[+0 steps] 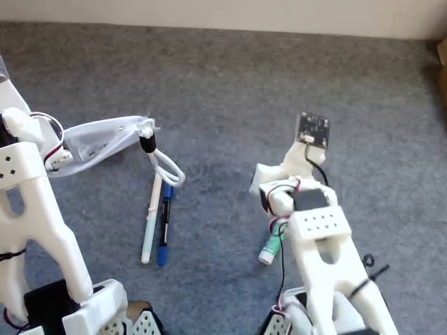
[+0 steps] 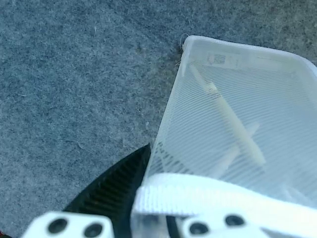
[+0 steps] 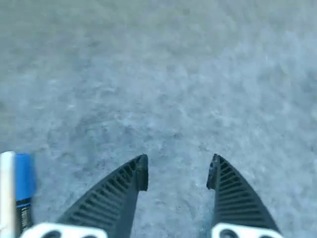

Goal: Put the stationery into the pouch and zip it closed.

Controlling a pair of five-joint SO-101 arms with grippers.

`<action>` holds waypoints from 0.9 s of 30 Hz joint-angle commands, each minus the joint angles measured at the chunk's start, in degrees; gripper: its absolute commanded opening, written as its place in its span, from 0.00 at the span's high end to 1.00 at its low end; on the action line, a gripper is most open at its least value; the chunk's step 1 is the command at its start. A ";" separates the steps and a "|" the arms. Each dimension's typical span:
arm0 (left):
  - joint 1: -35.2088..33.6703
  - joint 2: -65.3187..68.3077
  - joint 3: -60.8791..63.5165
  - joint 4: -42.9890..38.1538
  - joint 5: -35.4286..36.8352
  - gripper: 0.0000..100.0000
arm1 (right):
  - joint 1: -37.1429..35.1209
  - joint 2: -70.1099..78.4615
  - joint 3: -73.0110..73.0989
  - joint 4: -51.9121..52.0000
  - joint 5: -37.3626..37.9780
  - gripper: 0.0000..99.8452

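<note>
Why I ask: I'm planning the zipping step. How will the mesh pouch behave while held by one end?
Probably floppy: the pouch, gripped at one end by the left gripper, shows bowed, creased edges rather than a flat sheet. It is likely light, being thin see-through mesh. The white sticks inside may slide and shift its weight when it is tilted.

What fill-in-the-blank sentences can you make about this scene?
1. The left gripper is shut on the mesh ____.
2. The right gripper stands ____, holding nothing.
3. The white pen and the blue pen lie side by side on the grey ____.

Missing words: pouch; open; carpet.
</note>
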 commanded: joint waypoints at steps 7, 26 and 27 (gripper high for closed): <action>0.22 1.54 4.26 -1.41 0.35 0.99 | 1.63 9.45 -4.97 1.45 -8.79 0.81; 0.13 1.10 4.09 -1.32 3.43 0.99 | 1.63 4.26 -13.76 25.36 -11.25 0.81; 0.13 1.10 4.09 -1.32 3.43 0.99 | 1.63 4.35 -14.46 26.07 -12.31 0.81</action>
